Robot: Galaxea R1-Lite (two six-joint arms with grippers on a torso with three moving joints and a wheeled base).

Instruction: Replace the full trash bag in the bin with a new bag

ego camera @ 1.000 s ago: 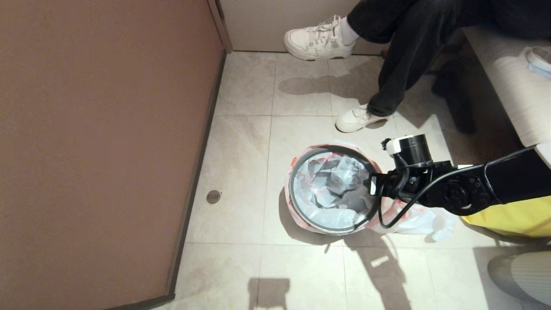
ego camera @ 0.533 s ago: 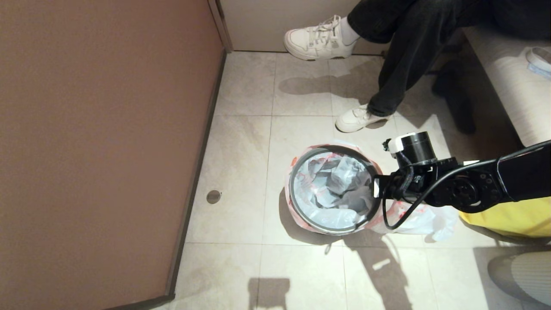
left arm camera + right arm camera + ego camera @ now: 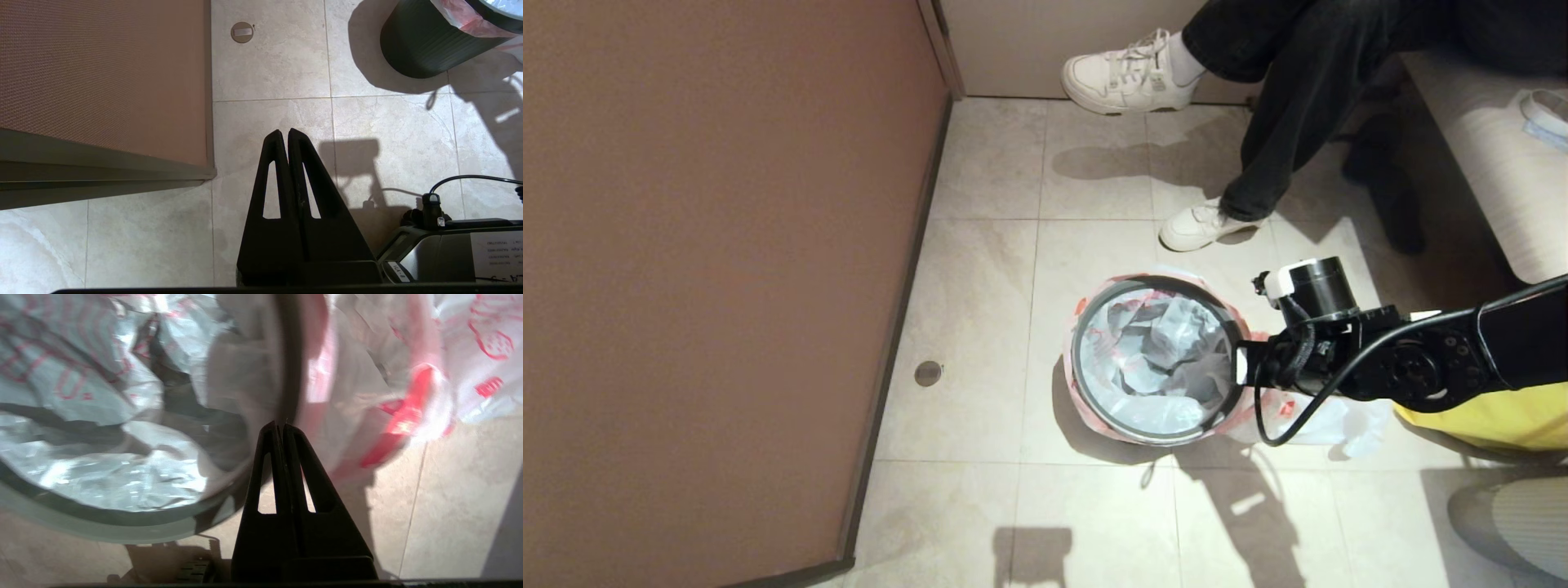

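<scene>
The bin [image 3: 1075, 359] stands on the tiled floor, a thin grey hoop round its top. Lining it is the new bag [image 3: 1152, 363], crumpled whitish film with red print, its pink edge folded out over the rim. My right gripper [image 3: 1232, 362] is at the bin's right rim, shut and empty. A second like bag [image 3: 1327, 420] lies on the floor right of the bin, partly under my right arm; what it holds does not show. My left gripper [image 3: 284, 132] hangs shut and empty over bare tiles, well short of the bin [image 3: 425, 45].
A brown panel [image 3: 711, 245] walls off the left. A seated person's white shoes [image 3: 1129, 72] [image 3: 1196, 227] are beyond the bin, one on the tiles, the other raised. A floor drain [image 3: 928, 373] lies left of the bin; a yellow object [image 3: 1494, 416] and a bench [image 3: 1494, 155] are at right.
My right gripper has closed at the bin's right rim, and the right arm has drawn slightly to the right. The left arm has not moved.
</scene>
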